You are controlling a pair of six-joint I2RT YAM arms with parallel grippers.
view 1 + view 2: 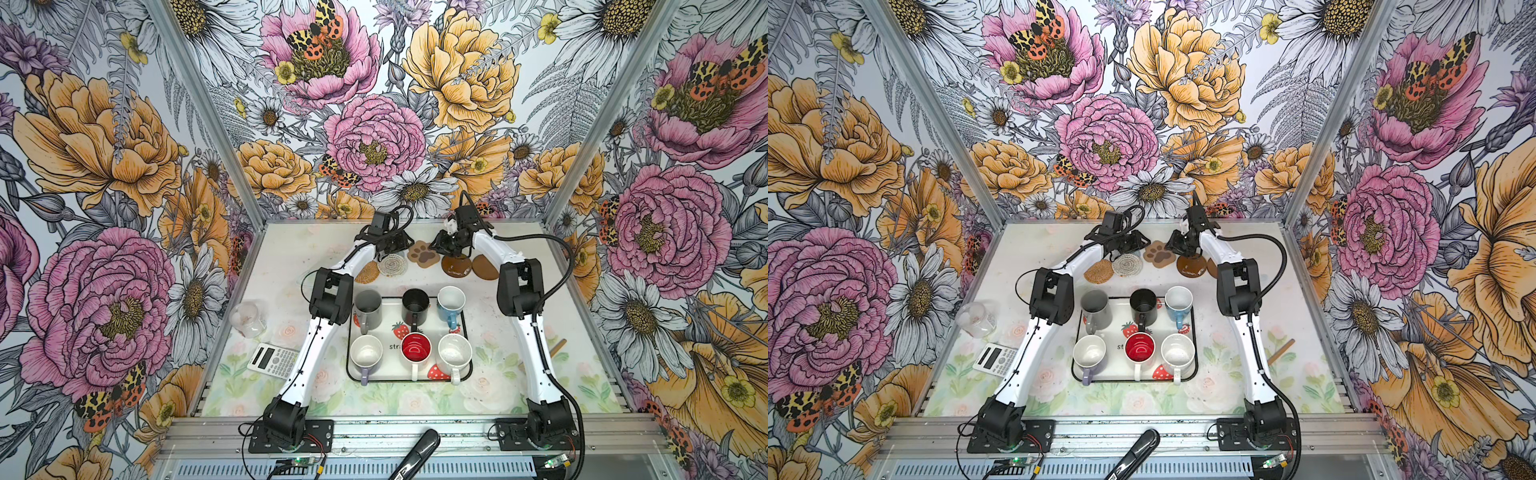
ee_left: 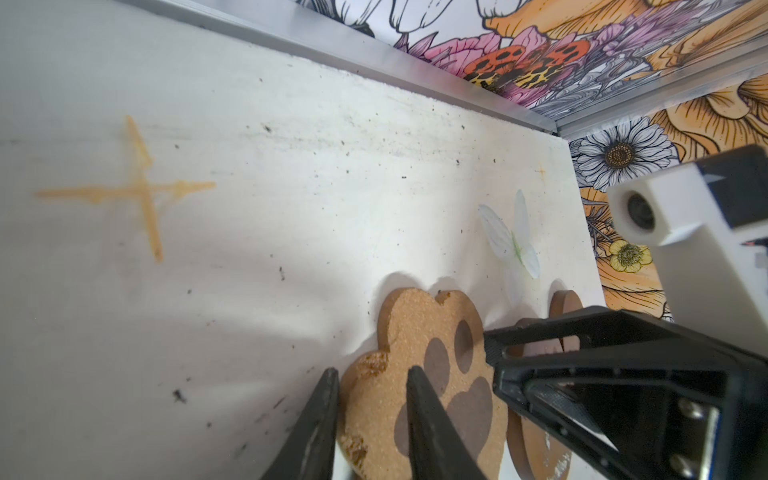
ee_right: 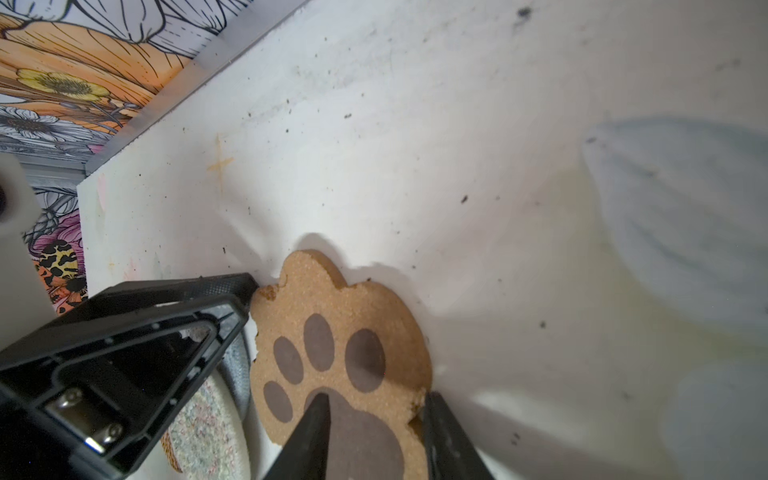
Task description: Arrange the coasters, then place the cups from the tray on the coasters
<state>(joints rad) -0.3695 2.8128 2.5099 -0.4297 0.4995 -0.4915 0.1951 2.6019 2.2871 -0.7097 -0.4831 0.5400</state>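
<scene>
In both top views the paw coaster (image 1: 423,253) lies flat in the far row of coasters. It sits between the whitish-grey coaster (image 1: 392,264) and a brown disc (image 1: 456,266). The left claw (image 1: 403,248) and the right claw (image 1: 441,247) meet at it from both sides. All six cups stand on the tray (image 1: 471,353), near the row but not touching it. The tray says "stra", and the red cup (image 1: 415,347) hides the rest. Behind the row the tabletop (image 1: 311,249) is bare up to the back wall.

In the left wrist view the left claw's fingers (image 2: 424,415) stand a little apart. One is over the paw coaster and one is just off its edge. I cannot tell if they pinch it. Bare tabletop runs to the metal rail (image 2: 374,45).

In the right wrist view the right claw stands wider, across one side of the big pad. I cannot tell if it grips. The left claw's tip is right at a toe's edge.
</scene>
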